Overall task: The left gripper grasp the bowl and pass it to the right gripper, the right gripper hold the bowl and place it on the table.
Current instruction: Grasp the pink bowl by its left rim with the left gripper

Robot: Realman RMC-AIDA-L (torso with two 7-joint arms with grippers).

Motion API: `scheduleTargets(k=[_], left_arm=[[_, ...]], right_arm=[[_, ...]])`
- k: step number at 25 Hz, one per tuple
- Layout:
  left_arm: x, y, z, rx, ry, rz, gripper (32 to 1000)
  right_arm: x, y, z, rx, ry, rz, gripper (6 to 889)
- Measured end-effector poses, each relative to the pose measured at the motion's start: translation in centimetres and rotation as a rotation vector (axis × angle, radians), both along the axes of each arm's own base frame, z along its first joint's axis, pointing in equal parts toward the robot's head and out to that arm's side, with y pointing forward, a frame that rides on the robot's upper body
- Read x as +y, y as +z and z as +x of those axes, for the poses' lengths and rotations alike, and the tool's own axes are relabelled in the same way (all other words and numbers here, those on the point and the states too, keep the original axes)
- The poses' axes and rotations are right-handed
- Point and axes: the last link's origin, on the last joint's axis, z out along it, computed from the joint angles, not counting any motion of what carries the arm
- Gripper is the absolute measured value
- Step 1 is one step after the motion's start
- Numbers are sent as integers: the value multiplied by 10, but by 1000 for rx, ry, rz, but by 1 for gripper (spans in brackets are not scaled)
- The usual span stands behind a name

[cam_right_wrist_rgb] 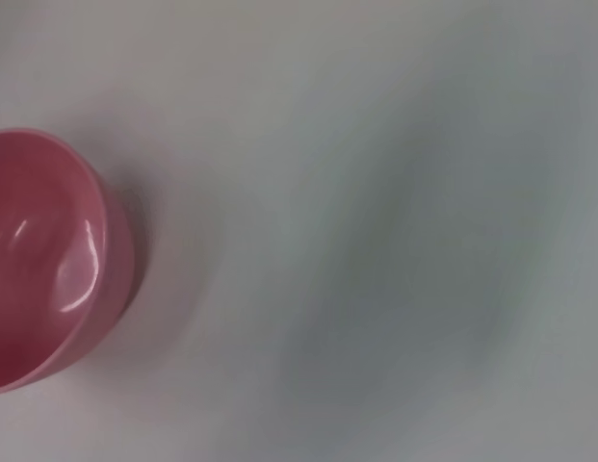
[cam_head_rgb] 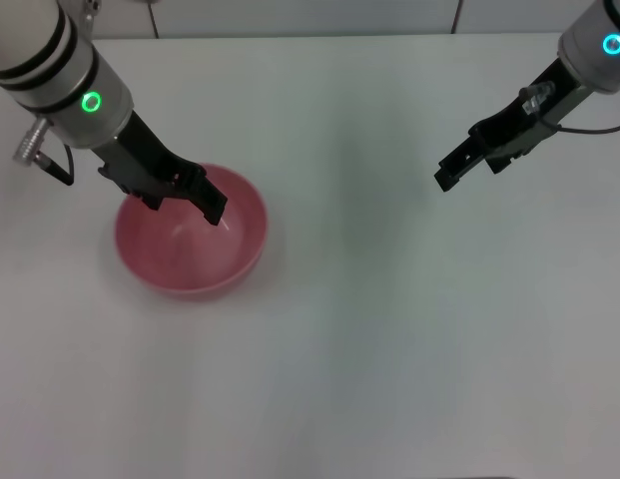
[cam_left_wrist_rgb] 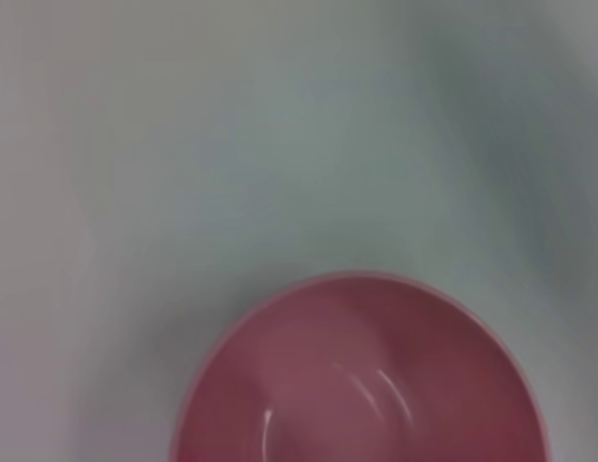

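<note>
The pink-red bowl stands upright on the white table, left of the middle. My left gripper hangs over the bowl's far rim, open. One finger is above the inside of the bowl and the other sits at the far-left rim. The left wrist view shows the bowl from above, with nothing inside. My right gripper is held above the table at the upper right, open and holding nothing, well away from the bowl. In the right wrist view the bowl lies off to one side.
The table's far edge runs along the top of the head view, with a tiled wall behind it. A thin black cable trails from the right arm.
</note>
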Motion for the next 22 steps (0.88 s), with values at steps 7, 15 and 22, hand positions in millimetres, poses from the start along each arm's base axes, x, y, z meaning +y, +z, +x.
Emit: scheduleTargets(k=[7, 15, 22], left_arm=[[6, 11, -10, 75, 3, 44, 822], [11, 18, -24, 103, 30, 76, 820], [14, 19, -29, 116, 31, 88, 815]], right_arm=[[0, 0, 0, 0, 2, -3, 852], [0, 0, 1, 0, 3, -3, 852], [0, 0, 1, 0, 4, -2, 851]])
